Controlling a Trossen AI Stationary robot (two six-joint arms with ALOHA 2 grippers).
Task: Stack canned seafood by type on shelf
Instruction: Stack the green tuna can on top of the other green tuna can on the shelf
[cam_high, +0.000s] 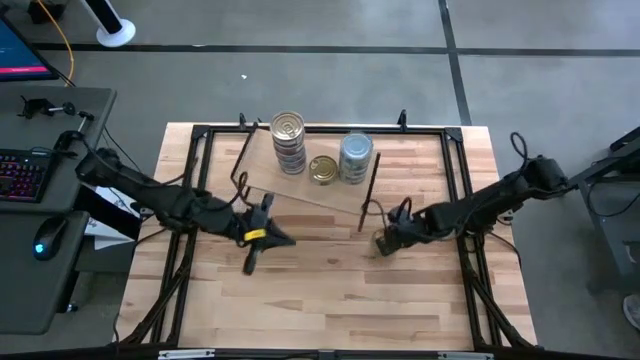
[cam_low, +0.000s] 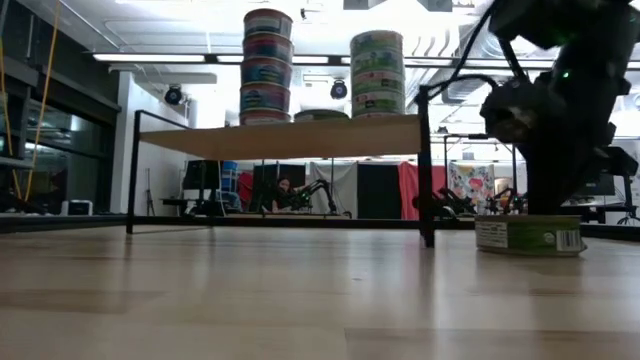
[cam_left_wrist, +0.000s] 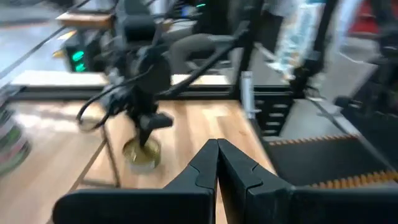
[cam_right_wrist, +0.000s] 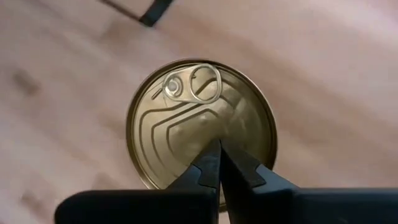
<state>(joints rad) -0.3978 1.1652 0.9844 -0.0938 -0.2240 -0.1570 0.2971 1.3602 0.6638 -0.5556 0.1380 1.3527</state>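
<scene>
High view shows the shelf (cam_high: 300, 190), a light-wood board on thin black legs, standing at the far middle of the worktop (cam_high: 330, 290). On it are a tall stack of tins (cam_high: 288, 143) at its left, a shorter stack with pale-blue tops (cam_high: 356, 157) at its right, and a single gold-topped tin (cam_high: 323, 169) between them. The right tool (cam_high: 384, 243) is down low just in front of the shelf's right leg, its fingers pressed together with nothing between them, their tips over the top of a gold tin (cam_right_wrist: 202, 127) that sits alone on the worktop; the right wrist view shows the closed tips over the near edge of the lid, with the pull tab (cam_right_wrist: 194, 84) on the far side. From table height that tin (cam_low: 530, 235) rests flat on the wood beside the shelf's right leg (cam_low: 427, 170). The left tool (cam_high: 258, 240) is held up off to the left, high above the worktop, fingers shut and empty.
</scene>
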